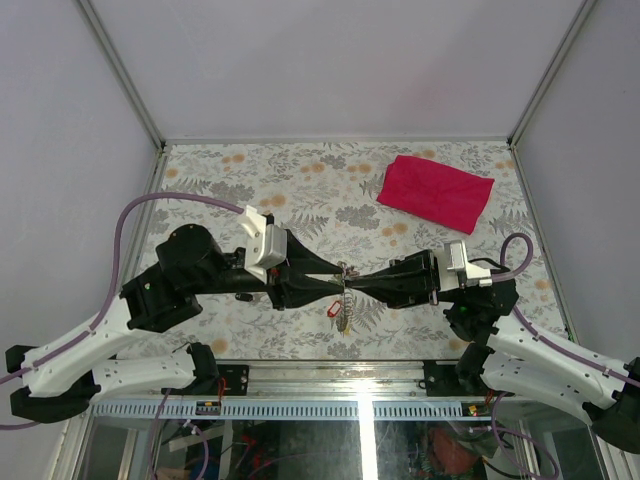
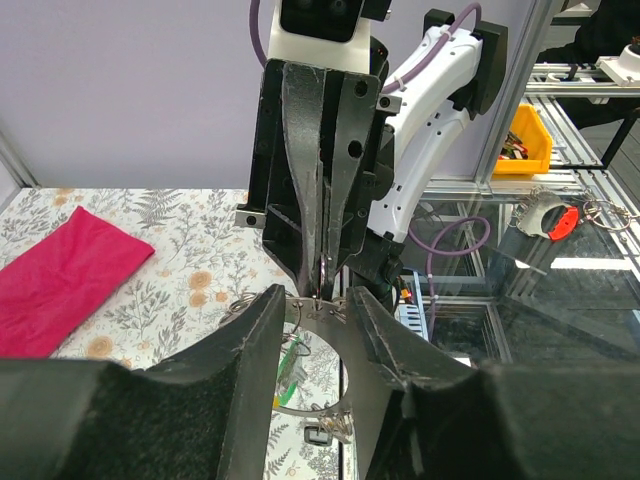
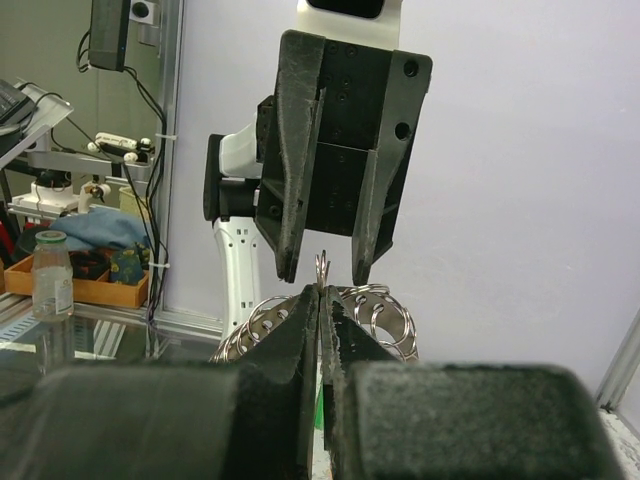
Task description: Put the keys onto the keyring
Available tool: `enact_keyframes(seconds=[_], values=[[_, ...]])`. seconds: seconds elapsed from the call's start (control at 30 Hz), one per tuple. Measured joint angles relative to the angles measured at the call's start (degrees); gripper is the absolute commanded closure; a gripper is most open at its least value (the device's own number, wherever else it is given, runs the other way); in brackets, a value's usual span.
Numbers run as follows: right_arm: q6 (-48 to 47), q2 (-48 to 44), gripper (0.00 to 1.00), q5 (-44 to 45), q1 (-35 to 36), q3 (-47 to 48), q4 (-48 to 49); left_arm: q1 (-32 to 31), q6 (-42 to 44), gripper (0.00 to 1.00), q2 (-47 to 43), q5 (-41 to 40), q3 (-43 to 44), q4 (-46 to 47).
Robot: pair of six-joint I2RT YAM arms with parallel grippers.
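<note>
Both arms meet above the near middle of the table (image 1: 250, 190), raised off its surface. The right gripper (image 3: 320, 295) has its fingers pressed together and is clamped on the keyring (image 3: 322, 263), a thin sliver of which stands up from the pinch. The left gripper (image 2: 317, 300) faces it with jaws apart, one finger on each side of that same wire. No contact with the wire can be confirmed from either wrist view. Below the pinch hangs a bundle of silvery loops and a short strand. It includes a red tag (image 1: 333, 309), seen from above, and a green tag (image 2: 290, 362), seen from the left wrist. These two are judged to be the keys, and they appear suspended with the ring rather than lying loose. Whether each is actually threaded onto the wire or merely tangled in the bundle cannot be told. Judgement on progress: the work is in its late stage, with the ring held steady for the other gripper to work on it. What is left is to confirm or finish the threading and then set the assembly down. The red cloth (image 1: 435, 192) lies at the far right, well apart from the work. As to markings, no brand, label or writing is legible on the tags, the grippers or the background items.
</note>
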Motion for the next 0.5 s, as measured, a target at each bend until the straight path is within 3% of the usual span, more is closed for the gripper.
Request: enact_keyframes(seconds=[0.27, 0.43, 0.5], values=[[0.3, 0.0, 1.0, -0.6, 0.0, 0.0, 0.1, 0.0, -0.2, 0.75, 0.6, 0.0, 0.0, 0.4], [0.3, 0.0, 1.0, -0.6, 0.0, 0.0, 0.2, 0.0, -0.2, 0.86, 0.9, 0.1, 0.0, 0.8], [0.4, 0.0, 1.0, -0.5, 0.0, 0.0, 0.2, 0.0, -0.2, 0.95, 0.9, 0.2, 0.0, 1.0]])
